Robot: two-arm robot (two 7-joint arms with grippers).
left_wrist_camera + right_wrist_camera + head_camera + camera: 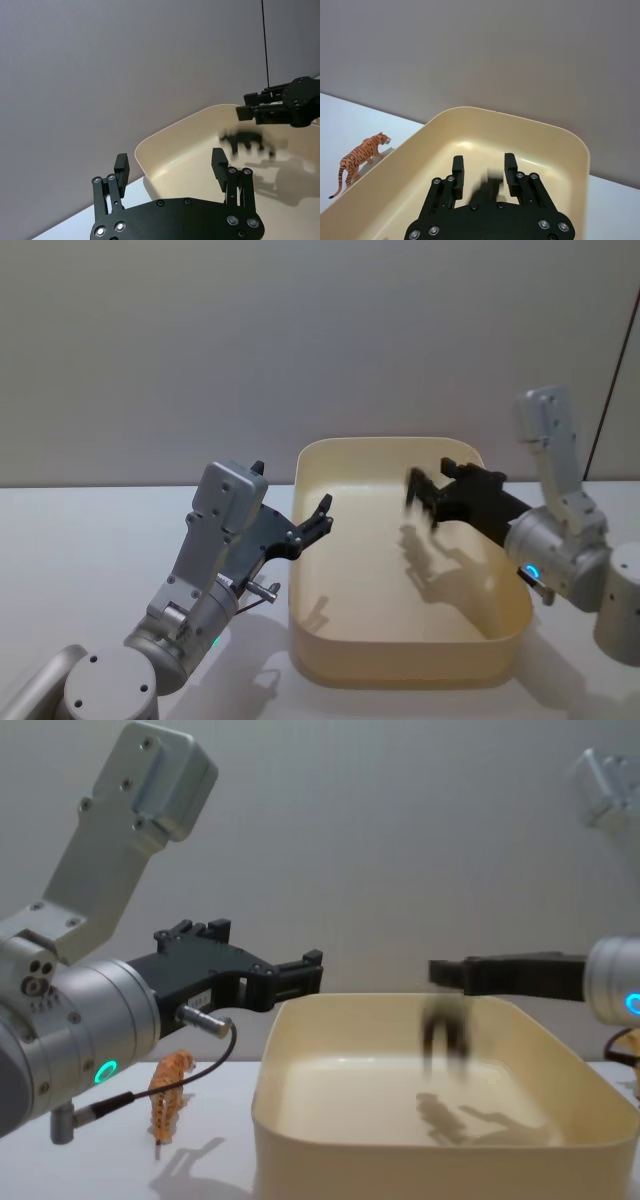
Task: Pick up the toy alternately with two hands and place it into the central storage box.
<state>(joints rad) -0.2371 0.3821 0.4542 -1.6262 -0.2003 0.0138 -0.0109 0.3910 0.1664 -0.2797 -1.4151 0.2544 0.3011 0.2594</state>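
Right gripper (482,170) partly open above the large cream-yellow plastic tub (400,665), a small dark toy animal (247,141) just beneath its fingertips
The toy (blurred, shape unclear) is clear of the jaws, over the tub's floor; the left gripper (170,167) hovers wide open and empty beside the tub's rim, an orange striped tiger figure (168,1095) standing on the white table (60,540) below it

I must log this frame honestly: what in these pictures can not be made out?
1. Dark toy under the right gripper: chest view, motion blur; its kind is unreadable.
2. Tiger: chest view, small, crossed by the cable below the left gripper.
3. Storage box floor, near part: chest view, hidden by its near wall.
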